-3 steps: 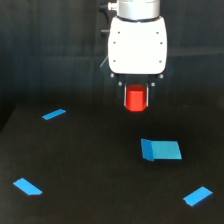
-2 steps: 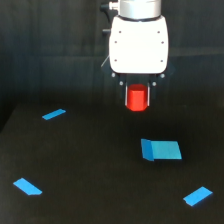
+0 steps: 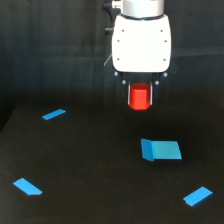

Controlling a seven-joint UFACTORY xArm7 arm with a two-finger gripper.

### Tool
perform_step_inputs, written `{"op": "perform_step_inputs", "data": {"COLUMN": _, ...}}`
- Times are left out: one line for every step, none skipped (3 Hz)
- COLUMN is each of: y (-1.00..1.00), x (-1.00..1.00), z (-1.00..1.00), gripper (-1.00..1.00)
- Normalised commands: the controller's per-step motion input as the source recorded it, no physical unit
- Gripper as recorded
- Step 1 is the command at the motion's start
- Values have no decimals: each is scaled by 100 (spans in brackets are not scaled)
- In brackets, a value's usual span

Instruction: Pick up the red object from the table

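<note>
Above the black table (image 3: pixel 75 165), clear of four scattered blue pieces: the gripper (image 3: pixel 140 98) is pinching the red hexagonal block (image 3: pixel 140 97) between its fingers, carrying it aloft so the pick-up appears essentially accomplished.

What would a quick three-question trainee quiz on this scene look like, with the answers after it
1. True or false: the red block is lying on the table.
2. How many blue pieces are on the table?
3. Which blue piece is largest: A, the one at the exterior view's far left; B, the one below the gripper, slightly right; C, the one at the bottom right?

Key: 1 false, it sits between the gripper's fingers, above the table. 2 four, counting the upper left one. 3 B.
</note>
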Motion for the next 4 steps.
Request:
{"op": "perform_step_inputs", "data": {"y": -1, "x": 10, "z": 3, "gripper": -100}}
{"op": "perform_step_inputs", "data": {"y": -11, "x": 18, "z": -3, "gripper": -100}}
{"op": "perform_step_inputs", "data": {"y": -9, "x": 25, "z": 8, "gripper": -100}}
{"op": "perform_step_inputs", "data": {"y": -5, "x": 5, "z": 4, "gripper": -99}}
